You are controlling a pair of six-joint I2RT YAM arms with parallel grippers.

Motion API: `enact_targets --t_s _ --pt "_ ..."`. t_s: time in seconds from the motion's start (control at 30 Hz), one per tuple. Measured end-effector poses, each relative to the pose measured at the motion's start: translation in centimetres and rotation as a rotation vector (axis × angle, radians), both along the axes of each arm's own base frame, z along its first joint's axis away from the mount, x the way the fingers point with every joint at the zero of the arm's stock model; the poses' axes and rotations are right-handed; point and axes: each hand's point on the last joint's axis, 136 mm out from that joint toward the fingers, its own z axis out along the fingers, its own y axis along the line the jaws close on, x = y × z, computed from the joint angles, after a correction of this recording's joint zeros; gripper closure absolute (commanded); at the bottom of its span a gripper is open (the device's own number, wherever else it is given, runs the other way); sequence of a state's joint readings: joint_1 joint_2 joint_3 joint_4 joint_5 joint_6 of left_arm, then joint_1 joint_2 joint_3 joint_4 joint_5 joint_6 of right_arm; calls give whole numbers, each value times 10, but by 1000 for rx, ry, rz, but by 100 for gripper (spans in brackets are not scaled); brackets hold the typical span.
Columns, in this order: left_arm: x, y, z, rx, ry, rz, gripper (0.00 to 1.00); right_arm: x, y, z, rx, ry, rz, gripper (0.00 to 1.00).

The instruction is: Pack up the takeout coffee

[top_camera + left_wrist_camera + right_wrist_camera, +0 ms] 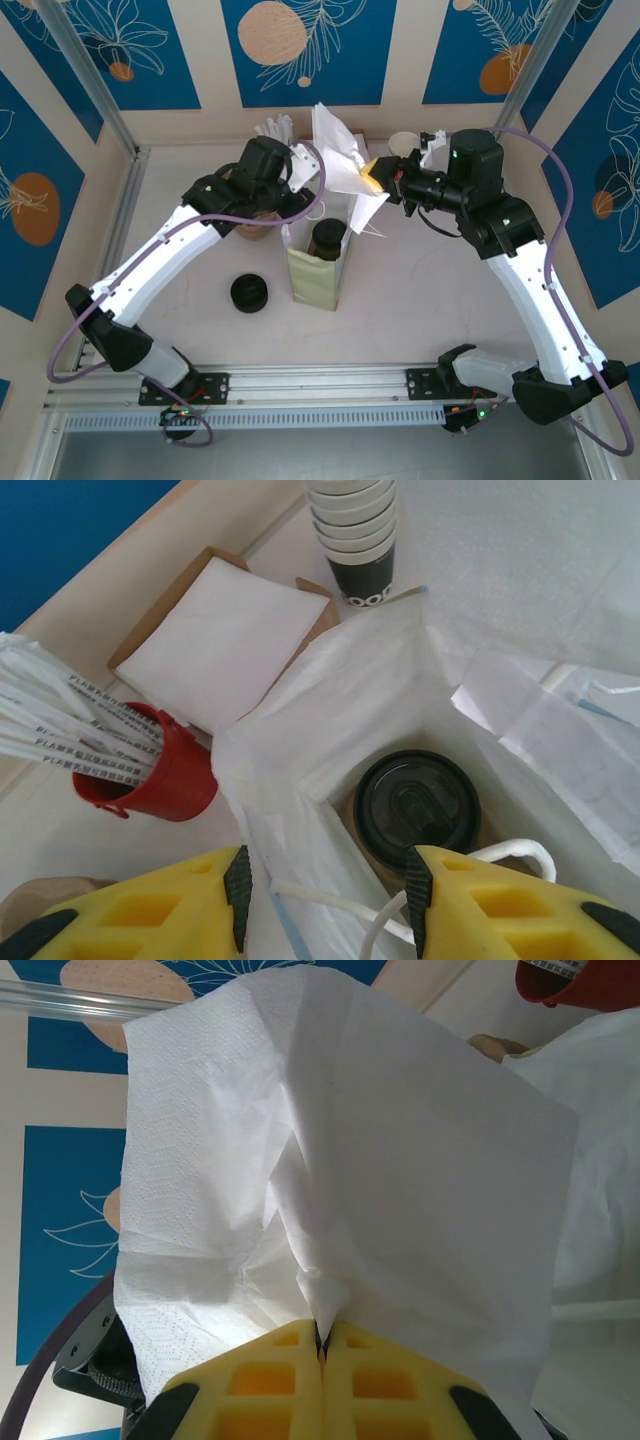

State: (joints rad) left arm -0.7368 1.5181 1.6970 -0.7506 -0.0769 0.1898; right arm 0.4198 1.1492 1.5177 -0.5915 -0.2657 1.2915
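While right pincer (322, 1338) pinches napkin (400, 1160), left pincer (325, 880) hovers.

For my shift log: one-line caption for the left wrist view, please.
Left gripper open over the white paper bag, the black-lidded round takeout coffee cup standing inside.

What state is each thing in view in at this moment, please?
right fingers: shut on the napkin.
left fingers: open, over the near rim of the bag.
takeout coffee: lidded, upright inside the bag.
bag: standing, mouth open.
napkin: unfolded, pinched by the right fingers.
black lid: loose on the table, apart from the bag.
paper cups: nested in one upright stack.
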Motion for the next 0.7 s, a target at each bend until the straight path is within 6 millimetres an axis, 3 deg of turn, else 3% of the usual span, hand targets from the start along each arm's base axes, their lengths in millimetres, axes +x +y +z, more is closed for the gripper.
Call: enact_targets --t_s 0.17,0.43,0.53,0.7 --pt "-7 -8 -1 -24 23 -54 46 -2 2 -2 3 -1 7 100" --pt "-13 -9 -8 0 42 -90 48 -4 6 -10 -4 9 9 100" --pt "-10 -9 -11 7 43 -89 53 -4 8 -11 -3 10 13 100" --pt "-6 -8 -16 3 53 -69 70 -7 15 -18 -4 22 27 100"
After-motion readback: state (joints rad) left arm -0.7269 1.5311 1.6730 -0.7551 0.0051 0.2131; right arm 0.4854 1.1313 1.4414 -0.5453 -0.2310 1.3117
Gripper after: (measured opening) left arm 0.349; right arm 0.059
